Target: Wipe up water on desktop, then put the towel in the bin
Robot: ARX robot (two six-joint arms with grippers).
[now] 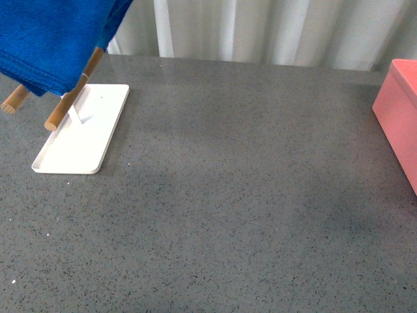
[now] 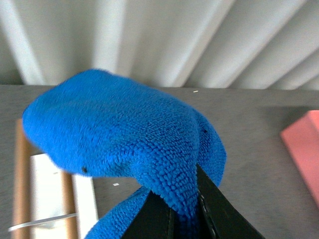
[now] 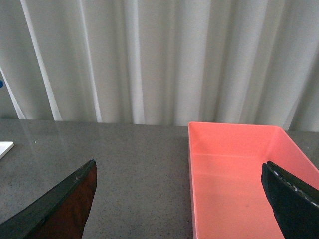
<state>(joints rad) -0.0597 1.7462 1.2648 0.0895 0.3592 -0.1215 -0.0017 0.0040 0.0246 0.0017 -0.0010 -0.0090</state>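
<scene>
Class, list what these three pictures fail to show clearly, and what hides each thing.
Front view: water on the desktop, too faint to tell.
Front view: most of the bin, cut by the right edge.
Front view: the rods' far ends, under the towel.
Left wrist view: the left hand's fingertips, buried in towel.

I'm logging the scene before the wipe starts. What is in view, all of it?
desktop: one, dark grey speckled, spans the whole front view.
towel: one, bright blue, far left, over the rods.
white tray: one, flat on the desktop at the left, under the rods.
wooden rods: two, light brown, slanting above the tray, partly covered by the towel.
bin: one, salmon pink, right edge of the desktop, nothing seen inside.
curtain: one, pale, pleated, behind the desktop.
left claw: one, black, shut on a fold of the towel.
right claw: one, black, open, pointing at the bin's left side.
</scene>
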